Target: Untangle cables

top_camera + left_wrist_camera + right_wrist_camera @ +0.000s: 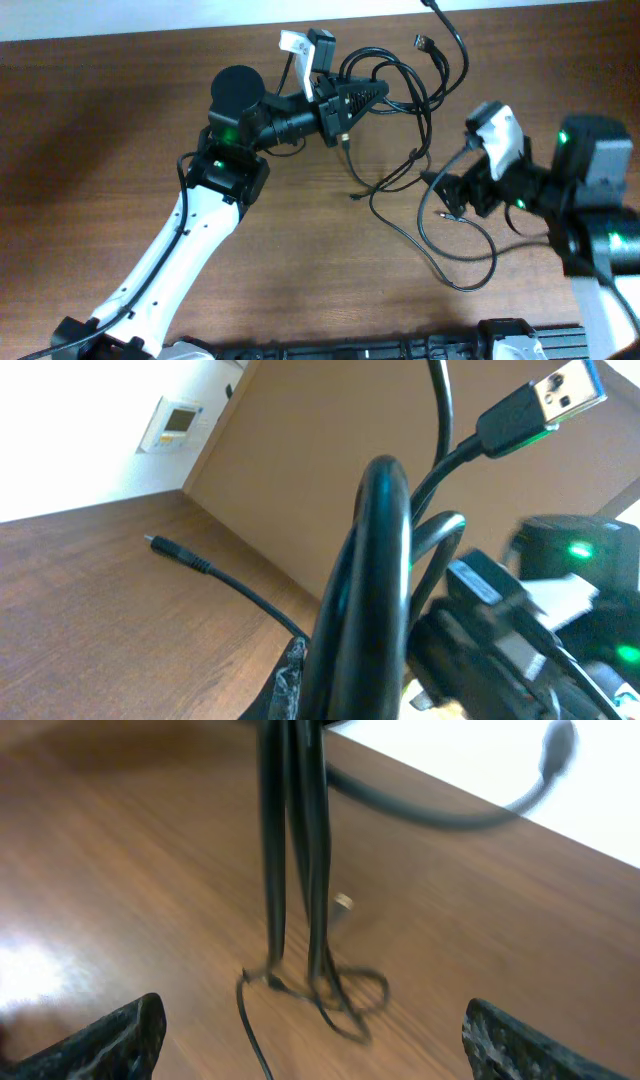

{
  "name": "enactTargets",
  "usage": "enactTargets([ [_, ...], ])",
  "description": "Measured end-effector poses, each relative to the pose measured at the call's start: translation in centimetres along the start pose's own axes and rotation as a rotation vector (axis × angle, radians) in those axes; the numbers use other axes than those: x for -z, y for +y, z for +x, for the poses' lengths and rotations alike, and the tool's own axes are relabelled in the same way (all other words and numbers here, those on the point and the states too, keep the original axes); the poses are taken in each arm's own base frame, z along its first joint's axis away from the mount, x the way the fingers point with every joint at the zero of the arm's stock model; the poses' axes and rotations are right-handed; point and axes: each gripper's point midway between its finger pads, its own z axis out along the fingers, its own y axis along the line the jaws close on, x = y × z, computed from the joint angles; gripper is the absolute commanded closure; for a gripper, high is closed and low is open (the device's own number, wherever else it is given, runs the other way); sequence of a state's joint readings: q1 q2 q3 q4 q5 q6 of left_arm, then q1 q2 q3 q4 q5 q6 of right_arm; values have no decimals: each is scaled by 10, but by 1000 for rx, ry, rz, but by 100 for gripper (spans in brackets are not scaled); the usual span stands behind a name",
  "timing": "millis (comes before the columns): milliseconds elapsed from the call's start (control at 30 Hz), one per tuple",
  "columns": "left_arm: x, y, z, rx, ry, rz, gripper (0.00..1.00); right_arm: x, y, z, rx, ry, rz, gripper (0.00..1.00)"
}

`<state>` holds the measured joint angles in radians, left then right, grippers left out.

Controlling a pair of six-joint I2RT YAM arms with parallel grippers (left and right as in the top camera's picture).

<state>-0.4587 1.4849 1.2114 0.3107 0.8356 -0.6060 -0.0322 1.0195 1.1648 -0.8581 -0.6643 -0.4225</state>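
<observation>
1. Left claw (pixel 380 93) seems clamped on the cables (pixel 310 850), raising them off the table (pixel 120 150) so the loops hang apart.
2. Right claw (pixel 310 1020) is wide open and empty, straddling the hanging strands, likely ready to pull one.

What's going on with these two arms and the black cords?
Both arms are working on a tangle of black cables on the table. The left gripper has a bunch of loops pinched and lifted, so strands hang down to the wood, and a USB plug sticks out past it. The right gripper is well above the table beside the trailing loops, its fingers wide apart and holding nothing. The cables are not yet separated.
</observation>
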Motion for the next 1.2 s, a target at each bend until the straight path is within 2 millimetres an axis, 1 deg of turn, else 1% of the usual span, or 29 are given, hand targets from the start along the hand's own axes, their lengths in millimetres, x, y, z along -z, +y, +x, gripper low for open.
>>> enactTargets([
  [67,0,-1,0,3,1,3,100,-14,-2,-9,3,-36,-71,9],
  [100,0,-1,0,3,1,3,100,-19,-2,-12,5,-51,-99,16],
  [133,0,0,1,5,3,3,100,-26,-3,-16,8,-68,-133,29],
  [167,0,-1,0,4,2,4,100,-33,-2,-19,5,-87,-182,51],
  [233,0,-1,0,3,3,5,100,-45,0,-21,-5,-111,-267,83],
  [267,0,-1,0,3,3,5,100,-51,1,-19,-29,-112,-317,96],
  [300,0,-1,0,-1,2,4,98,-55,3,-17,-46,-111,-352,96],
  [367,0,1,1,-30,4,-3,99,-58,5,-12,-81,-93,-385,96],
  [433,1,6,5,-73,16,-21,100,-59,5,-10,-88,-87,-382,96],
  [500,3,17,11,-114,42,-67,100,-57,3,-9,-90,-82,-367,96],
  [533,5,25,14,-120,53,-99,98,-55,2,-10,-87,-85,-358,96],
  [600,16,56,20,-132,76,-232,79,-48,1,-11,-80,-89,-332,96],
  [633,26,76,24,-132,90,-326,72,-44,2,-13,-70,-94,-320,96],
  [667,36,95,25,-125,95,-423,59,-38,6,-14,-64,-93,-306,96],
  [700,48,112,26,-126,100,-516,52,-33,7,-14,-58,-90,-288,96],
  [733,61,129,28,-118,108,-620,30,-29,8,-14,-51,-88,-267,96],
  [767,86,155,30,-101,118,-782,20,-22,9,-14,-40,-85,-232,96],
  [800,102,169,32,-114,133,-875,7,-19,8,-14,-31,-82,-204,96],
  [833,117,179,34,-115,151,-950,2,-15,7,-14,-22,-81,-181,96],
  [867,134,188,39,-140,193,-1031,1,-12,7,-15,-11,-83,-158,96],
  [933,148,195,47,-179,266,-1098,1,-6,5,-17,9,-88,-117,96],
  [967,151,196,50,-193,290,-1113,1,-3,4,-18,20,-92,-97,94],
  [1033,160,198,58,-220,352,-1147,1,3,1,-25,50,-114,-48,80],
  [1067,160,198,58,-229,362,-1148,1,5,-2,-29,59,-127,-22,78],
  [1100,164,199,64,-221,392,-1158,1,7,-6,-33,66,-140,-1,78],
  [1167,169,197,79,-194,452,-1161,1,10,-15,-41,67,-164,58,67],
  [1200,169,196,82,-190,467,-1159,1,10,-18,-42,68,-169,72,66],
])
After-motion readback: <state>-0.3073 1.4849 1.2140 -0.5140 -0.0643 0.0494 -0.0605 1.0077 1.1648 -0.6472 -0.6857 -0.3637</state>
